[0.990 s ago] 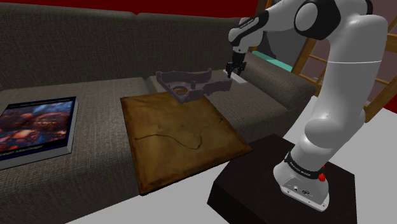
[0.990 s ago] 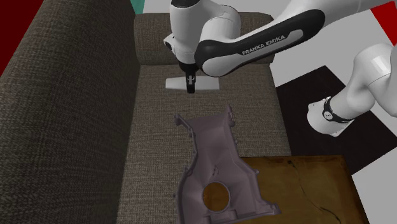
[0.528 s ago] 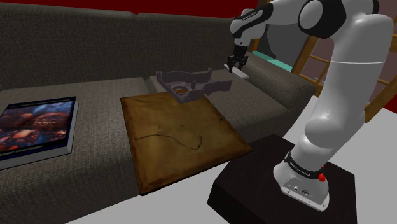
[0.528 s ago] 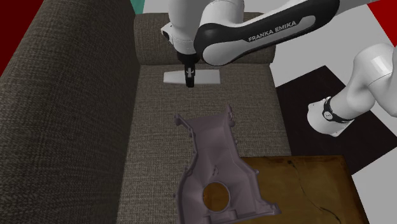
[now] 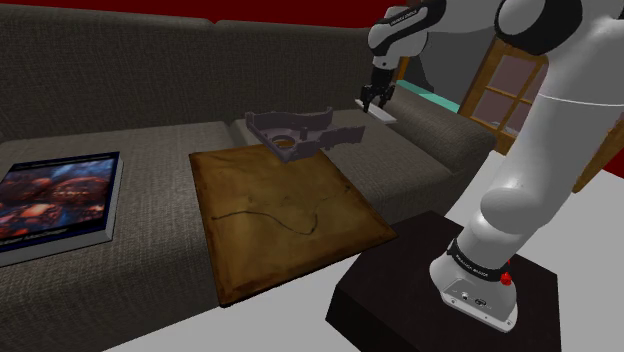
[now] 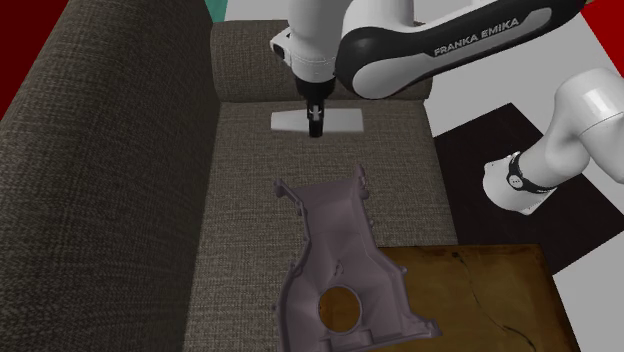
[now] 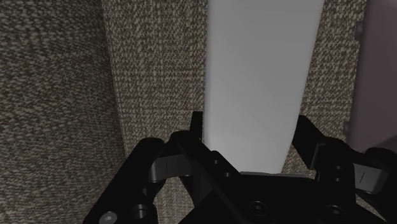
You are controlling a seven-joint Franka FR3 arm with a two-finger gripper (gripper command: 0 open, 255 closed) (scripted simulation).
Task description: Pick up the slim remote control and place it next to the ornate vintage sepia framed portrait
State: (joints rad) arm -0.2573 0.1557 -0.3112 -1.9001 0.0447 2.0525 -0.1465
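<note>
The slim white remote (image 6: 340,121) hangs level in the gripper (image 6: 315,126), which is clamped across its long edges near the middle for balance, above the sofa (image 5: 150,150) cushion by the armrest. The brown framed portrait (image 5: 285,215) lies flat well apart, past a grey machine part (image 5: 300,135) the carry must likely clear.

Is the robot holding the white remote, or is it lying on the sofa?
Held. The gripper's fingers clasp the remote from both sides; in the shoulder view it looks lifted off the sofa.
</note>
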